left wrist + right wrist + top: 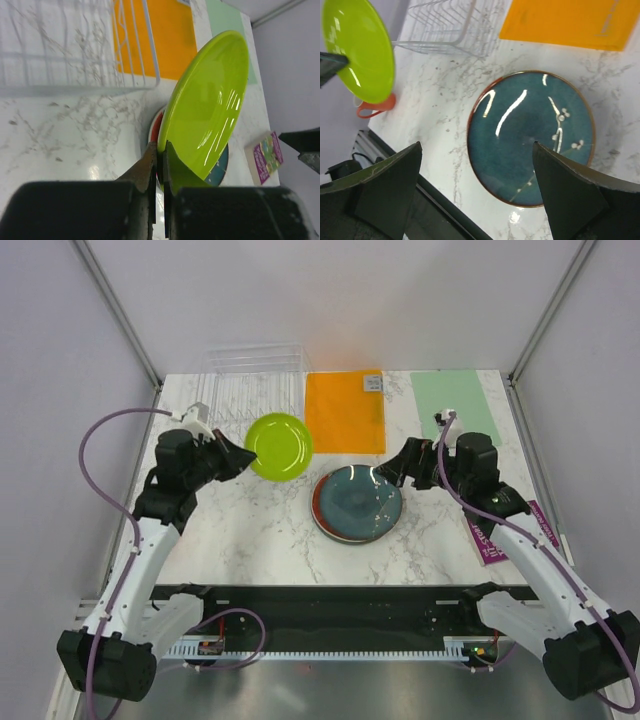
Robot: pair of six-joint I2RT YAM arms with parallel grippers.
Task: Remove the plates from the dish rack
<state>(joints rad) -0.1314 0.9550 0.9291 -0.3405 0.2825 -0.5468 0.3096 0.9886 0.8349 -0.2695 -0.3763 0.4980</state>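
My left gripper (245, 458) (161, 150) is shut on the rim of a lime-green plate (279, 446) (210, 105) (357, 50), holding it tilted on edge above the table, in front of the clear dish rack (255, 380) (75, 50) (445, 25). No plate shows in the rack's slots. A glossy dark teal plate (358, 503) (530, 140) lies flat on top of a stack at the table's middle, with a red rim (155, 130) showing beneath it. My right gripper (392, 472) (476, 145) hangs open well above the stack's right side, with nothing between its fingers.
An orange mat (345, 412) and a pale green mat (455, 405) lie at the back of the table. A purple booklet (505, 535) (265, 157) lies at the right edge. An orange cup (375, 106) stands at the table's left edge.
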